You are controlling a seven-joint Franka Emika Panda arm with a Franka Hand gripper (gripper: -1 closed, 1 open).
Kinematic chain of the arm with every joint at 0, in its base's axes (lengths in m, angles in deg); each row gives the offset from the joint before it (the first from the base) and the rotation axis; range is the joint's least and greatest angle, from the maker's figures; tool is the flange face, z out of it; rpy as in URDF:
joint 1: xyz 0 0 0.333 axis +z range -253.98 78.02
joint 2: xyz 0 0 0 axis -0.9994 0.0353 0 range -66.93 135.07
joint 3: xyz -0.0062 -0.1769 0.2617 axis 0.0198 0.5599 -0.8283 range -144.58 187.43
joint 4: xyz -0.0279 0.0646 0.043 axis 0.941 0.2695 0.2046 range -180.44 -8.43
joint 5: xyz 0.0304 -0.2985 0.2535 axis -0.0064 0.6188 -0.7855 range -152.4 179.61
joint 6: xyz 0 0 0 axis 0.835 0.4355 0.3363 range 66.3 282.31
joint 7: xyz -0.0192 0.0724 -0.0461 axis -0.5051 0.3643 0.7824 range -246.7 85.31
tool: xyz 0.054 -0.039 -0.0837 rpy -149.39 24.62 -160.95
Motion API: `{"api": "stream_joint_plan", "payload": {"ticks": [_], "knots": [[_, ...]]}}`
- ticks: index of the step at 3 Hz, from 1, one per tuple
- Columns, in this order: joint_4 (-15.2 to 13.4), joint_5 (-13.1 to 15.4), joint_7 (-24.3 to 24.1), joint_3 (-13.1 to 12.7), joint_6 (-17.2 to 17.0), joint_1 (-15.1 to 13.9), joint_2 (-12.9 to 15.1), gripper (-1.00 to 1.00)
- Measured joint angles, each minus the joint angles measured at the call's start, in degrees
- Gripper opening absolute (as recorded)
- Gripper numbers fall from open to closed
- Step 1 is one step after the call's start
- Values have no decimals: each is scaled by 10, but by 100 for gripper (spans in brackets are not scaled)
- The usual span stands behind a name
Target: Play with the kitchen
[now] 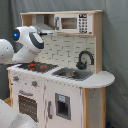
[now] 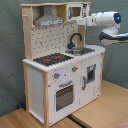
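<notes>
A tall toy kitchen (image 1: 60, 75) of white panels and light wood stands on a wooden floor (image 2: 95, 112) against a grey backdrop. It has a black stovetop (image 2: 52, 59) with red burners, a grey sink (image 1: 72, 74) with a curved black faucet (image 2: 74, 39), an oven door (image 2: 63, 96) below and a grey hood (image 2: 48, 20) above.

The robot arm (image 2: 102, 20) reaches in at upper-shelf height — in the second exterior view its claw (image 2: 74, 20) sits just beside the hood, near the microwave (image 1: 73, 23). Whether the claw is open or closed cannot be told.

The step in hand looks like an approach to the upper cabinet. The next move likely calls for a slow, careful advance — enough to touch or grasp a part without knocking the hood.
</notes>
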State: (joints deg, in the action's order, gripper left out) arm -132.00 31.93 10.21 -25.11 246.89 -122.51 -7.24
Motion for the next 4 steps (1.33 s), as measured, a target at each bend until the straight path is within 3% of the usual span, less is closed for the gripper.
{"api": "stream_joint_plan", "payload": {"ticks": [4], "knots": [[112, 0, 0, -120, 0, -172, 72, 100]]}}
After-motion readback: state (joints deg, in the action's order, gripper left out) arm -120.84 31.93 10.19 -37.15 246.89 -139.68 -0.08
